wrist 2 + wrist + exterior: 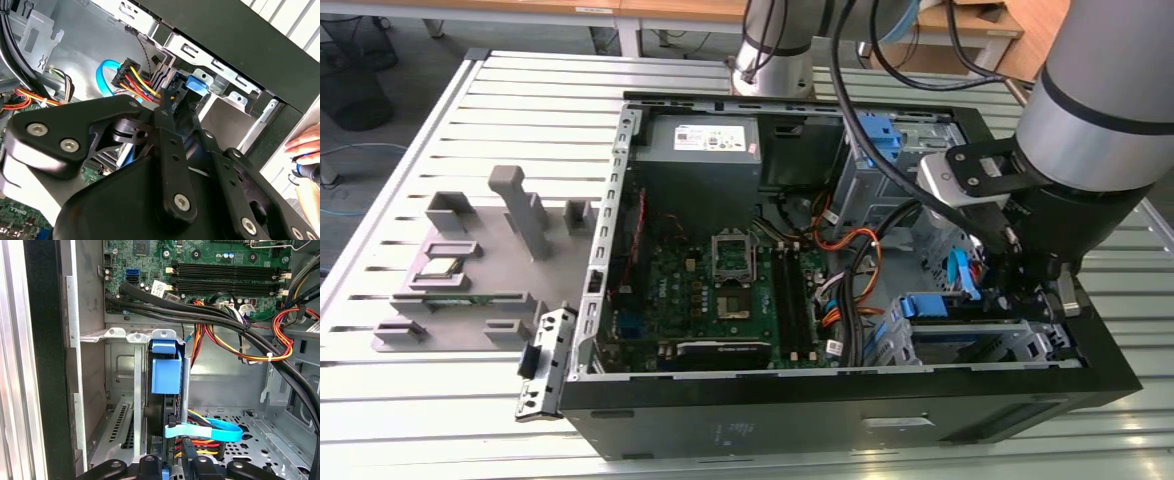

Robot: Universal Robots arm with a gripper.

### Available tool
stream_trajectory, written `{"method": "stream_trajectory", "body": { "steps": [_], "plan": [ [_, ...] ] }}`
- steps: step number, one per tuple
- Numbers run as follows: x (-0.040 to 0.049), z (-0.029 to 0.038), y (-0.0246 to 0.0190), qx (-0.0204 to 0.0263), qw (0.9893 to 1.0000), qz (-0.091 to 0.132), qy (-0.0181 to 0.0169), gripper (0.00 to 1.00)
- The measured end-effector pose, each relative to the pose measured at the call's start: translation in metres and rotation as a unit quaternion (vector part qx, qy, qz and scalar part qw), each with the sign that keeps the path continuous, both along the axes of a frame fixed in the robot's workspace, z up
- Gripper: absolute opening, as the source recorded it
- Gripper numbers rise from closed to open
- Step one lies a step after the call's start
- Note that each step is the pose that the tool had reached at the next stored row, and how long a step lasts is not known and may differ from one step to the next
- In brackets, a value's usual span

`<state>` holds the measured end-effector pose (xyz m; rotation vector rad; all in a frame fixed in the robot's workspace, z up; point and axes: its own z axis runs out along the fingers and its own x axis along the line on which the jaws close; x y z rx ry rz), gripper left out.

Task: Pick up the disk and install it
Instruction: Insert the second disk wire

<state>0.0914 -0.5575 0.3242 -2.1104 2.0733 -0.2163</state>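
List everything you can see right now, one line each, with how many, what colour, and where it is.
Case: one, black, open on the slatted table.
Table: one, pale grey, under the case.
Motherboard: one, green, on the case floor.
Power supply: one, grey with a white label, at the case's far corner.
Disk: one, blue carrier, upright in the metal bay inside the case.
Ribbon cable: one, light blue, looping beside the disk.
Wire bundle: one, orange, red and yellow, draped across the case interior.
Fixture: one, grey, on the table at the exterior view's left.
Hand: one person's, beyond the case's outer wall.
Arm: one, silver and black, reaching into the case.
Gripper: one, black, at the disk's edge.
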Motion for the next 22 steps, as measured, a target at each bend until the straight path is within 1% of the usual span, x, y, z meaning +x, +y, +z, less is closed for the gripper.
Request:
{"method": "stream_trajectory", "body": {
  "steps": [1,4,6,19,20,22],
  "plan": [
    [0.0000,0.0002,0.0000,-0.0002,1.0000,0.000,0.0000,0.30],
    [0.0000,0.0006,0.0000,-0.0003,1.0000,0.000,0.0000,0.30],
    [0.0000,0.0028,0.0000,-0.0003,1.0000,0.000,0.0000,0.30],
    [0.0000,0.0292,0.0001,-0.0003,1.0000,0.000,0.0000,0.30],
    [0.0000,0.0307,0.0001,-0.0003,1.0000,0.000,0.0000,0.30],
    [0.0000,0.0309,0.0001,-0.0001,1.0000,0.000,0.0000,0.30]
  ]
}}
